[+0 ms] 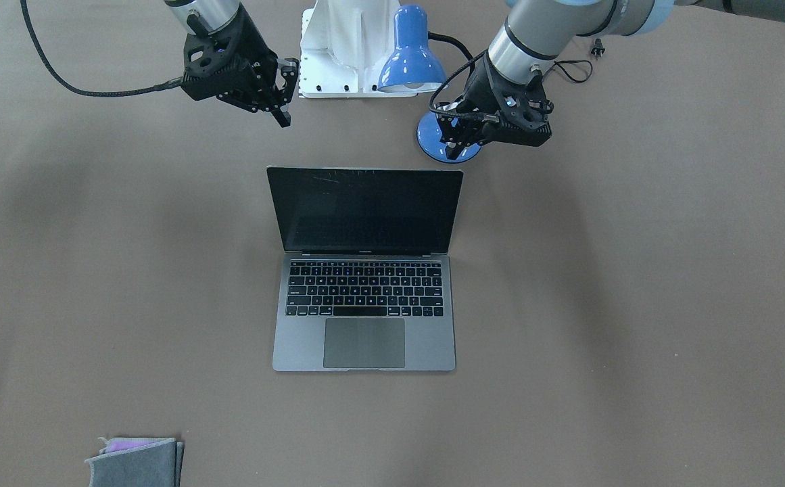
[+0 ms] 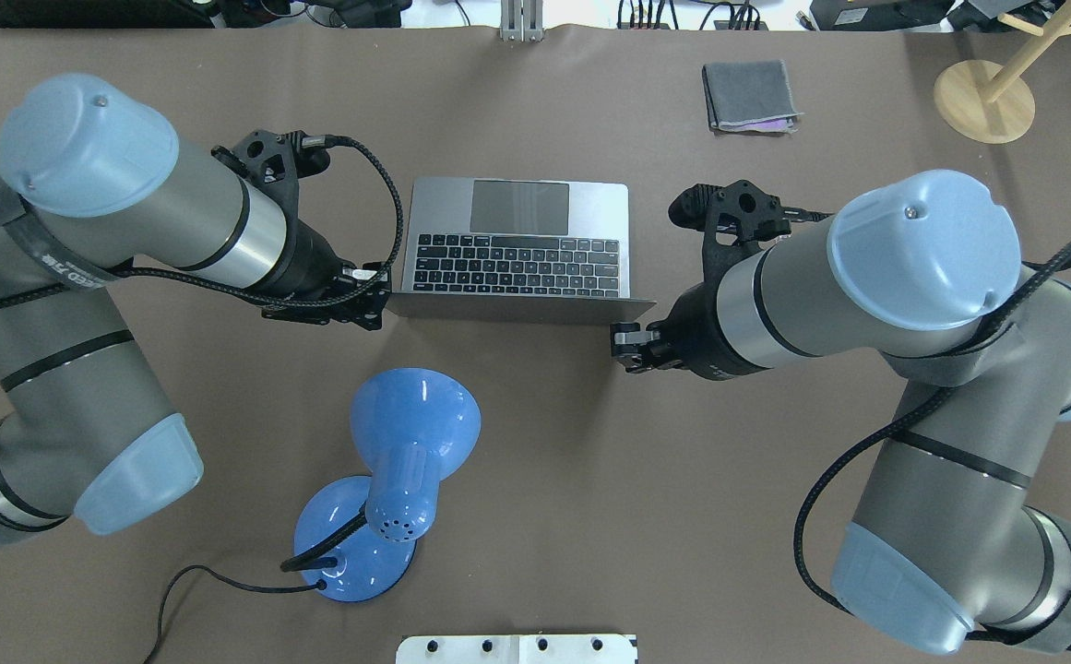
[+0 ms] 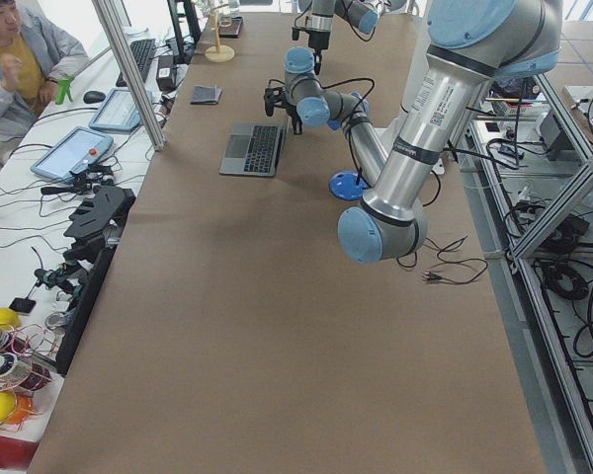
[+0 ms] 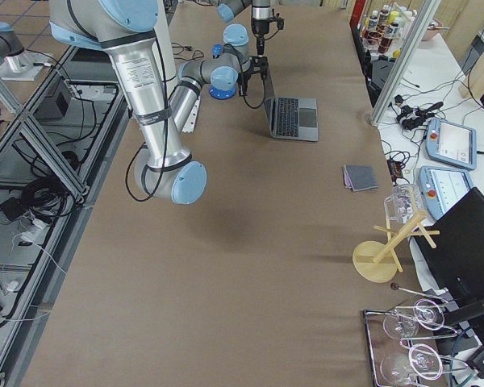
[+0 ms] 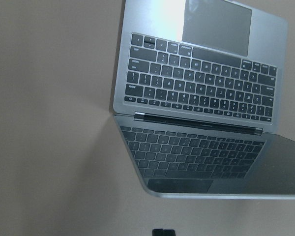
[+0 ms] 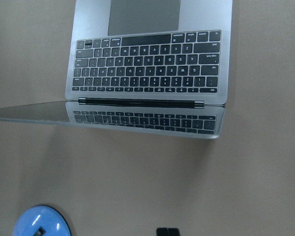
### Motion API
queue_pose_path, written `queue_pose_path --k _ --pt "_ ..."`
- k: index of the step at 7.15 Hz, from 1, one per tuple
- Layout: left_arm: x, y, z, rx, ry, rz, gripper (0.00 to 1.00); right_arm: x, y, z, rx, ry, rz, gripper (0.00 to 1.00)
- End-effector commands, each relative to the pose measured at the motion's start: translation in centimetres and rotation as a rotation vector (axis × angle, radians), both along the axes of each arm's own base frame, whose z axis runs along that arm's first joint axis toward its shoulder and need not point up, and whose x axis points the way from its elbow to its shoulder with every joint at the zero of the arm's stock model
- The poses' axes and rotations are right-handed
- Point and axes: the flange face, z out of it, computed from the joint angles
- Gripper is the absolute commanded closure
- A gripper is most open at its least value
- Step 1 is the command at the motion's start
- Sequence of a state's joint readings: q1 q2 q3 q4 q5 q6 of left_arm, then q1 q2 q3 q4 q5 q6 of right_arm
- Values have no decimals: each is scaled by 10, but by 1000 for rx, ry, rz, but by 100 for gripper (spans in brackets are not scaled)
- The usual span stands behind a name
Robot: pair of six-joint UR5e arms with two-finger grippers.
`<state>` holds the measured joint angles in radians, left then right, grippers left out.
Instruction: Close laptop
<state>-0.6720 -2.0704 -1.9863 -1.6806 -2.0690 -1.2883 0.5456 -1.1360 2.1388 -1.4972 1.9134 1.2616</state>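
The laptop [image 1: 365,270] lies in the middle of the brown table [image 1: 635,304] and it is open. Its dark screen stands up at a steep angle, leaning a little back toward the robot. The keyboard and the trackpad lie flat on the side far from the robot, so the back of the lid faces the two arms.

The left gripper [image 1: 455,150] hangs behind the lid near one upper corner, and the right gripper [image 1: 284,120] hangs behind it near the other corner. Both are apart from the lid in the front view. In each wrist view only one small dark tip shows at the bottom centre, so the jaws of both seem pressed together with nothing between them.

A blue desk lamp [image 1: 411,57] stands behind the laptop on the robot's left side. Its round base is well behind the left gripper, and its shade points toward the laptop. A folded grey cloth [image 1: 136,461] lies at the far edge of the table, well apart from the laptop, with a bit of purple at its edge.
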Motion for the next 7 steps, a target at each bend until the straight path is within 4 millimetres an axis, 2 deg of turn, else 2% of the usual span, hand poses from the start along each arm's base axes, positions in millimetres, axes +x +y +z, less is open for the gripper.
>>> queue_pose_path --k 1,4,7 --pt "12 5 -4 37 -9 -25 100 -13 1 3 30 19 24 100" --pt "16 -3 -16 72 -11 -70 100 -15 -3 5 45 32 36 100" --pt "28 -21 -14 130 -28 -108 100 -24 -14 6 55 54 72 100"
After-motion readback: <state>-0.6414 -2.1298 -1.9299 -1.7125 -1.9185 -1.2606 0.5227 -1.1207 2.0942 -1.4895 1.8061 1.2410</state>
